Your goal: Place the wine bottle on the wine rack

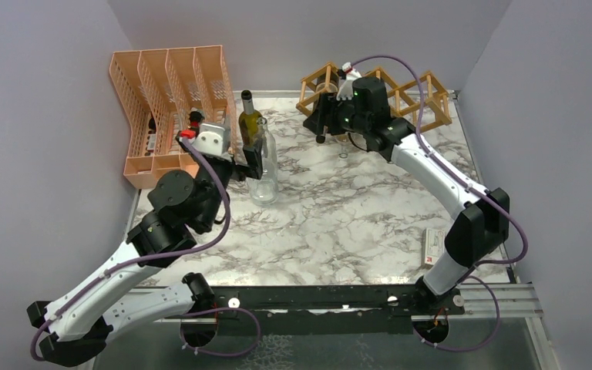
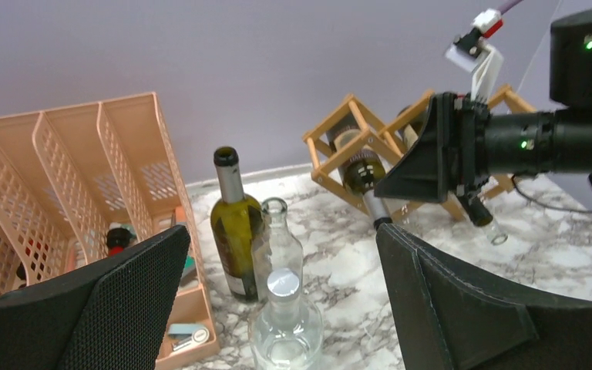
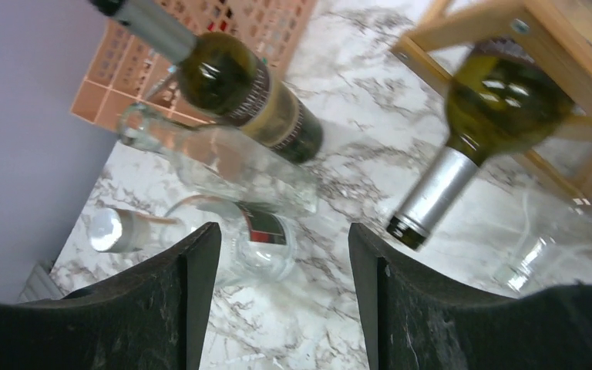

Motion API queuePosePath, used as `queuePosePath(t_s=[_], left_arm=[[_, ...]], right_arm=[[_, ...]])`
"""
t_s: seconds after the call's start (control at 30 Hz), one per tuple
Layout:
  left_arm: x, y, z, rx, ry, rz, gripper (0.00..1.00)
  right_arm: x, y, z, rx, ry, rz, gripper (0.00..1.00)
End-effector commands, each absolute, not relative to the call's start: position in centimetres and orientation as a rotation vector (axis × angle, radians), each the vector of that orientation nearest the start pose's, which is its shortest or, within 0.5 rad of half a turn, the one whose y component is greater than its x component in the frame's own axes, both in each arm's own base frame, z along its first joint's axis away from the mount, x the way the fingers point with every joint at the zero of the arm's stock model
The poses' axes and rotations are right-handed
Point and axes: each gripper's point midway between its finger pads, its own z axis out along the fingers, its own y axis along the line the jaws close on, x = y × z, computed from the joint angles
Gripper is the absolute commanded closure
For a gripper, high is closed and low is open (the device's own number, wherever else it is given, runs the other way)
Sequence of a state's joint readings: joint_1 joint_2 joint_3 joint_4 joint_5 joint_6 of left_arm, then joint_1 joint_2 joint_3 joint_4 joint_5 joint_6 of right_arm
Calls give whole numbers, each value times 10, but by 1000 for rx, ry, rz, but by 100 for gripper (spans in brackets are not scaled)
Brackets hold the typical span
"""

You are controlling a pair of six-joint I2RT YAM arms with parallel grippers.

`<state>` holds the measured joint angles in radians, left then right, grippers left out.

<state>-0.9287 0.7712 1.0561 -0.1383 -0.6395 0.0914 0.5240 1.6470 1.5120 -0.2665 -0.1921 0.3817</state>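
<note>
Glass wine bottle [image 3: 501,96]; lattice wine rack [image 3: 462,25]

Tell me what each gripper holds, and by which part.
Nothing is held. The left gripper is open near the bottles; the right gripper is open and empty by the wine rack.

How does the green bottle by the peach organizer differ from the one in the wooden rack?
The standing bottle is upright; the racked bottle lies neck outward. The standing bottle rests on the table, the racked bottle in the wine rack. Both are green with silver necks.
</note>
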Motion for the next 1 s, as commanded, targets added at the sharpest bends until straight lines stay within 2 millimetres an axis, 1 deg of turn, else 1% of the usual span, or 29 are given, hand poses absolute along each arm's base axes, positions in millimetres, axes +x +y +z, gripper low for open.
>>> queuePosePath(t_s=[0.0,0.07,0.2,0.37,0.47,0.6,0.8,0.9,0.97], left_arm=[[242,-129,451,117,1370,-223,1],[240,-126,456,110,1352,-224,1],[234,-120,462,92,1319,-246,1],[233,-116,461,76,1319,-251,1],[233,-118,459,80,1326,-250,1],[235,-120,456,86,1333,-246,1],[236,-123,452,93,1340,-248,1],[237,-123,450,94,1343,-245,1],[237,-123,450,96,1346,-243,1]], right_arm=[[413,334,314,-420,1871,836,36],[422,347,314,-428,1857,811,35],[438,381,324,-467,1795,765,34],[455,421,331,-521,1736,738,32],[459,440,333,-553,1700,721,30],[465,457,330,-569,1650,694,29],[477,472,325,-581,1601,674,28],[482,478,322,-594,1588,673,30],[486,482,315,-602,1593,667,32]])
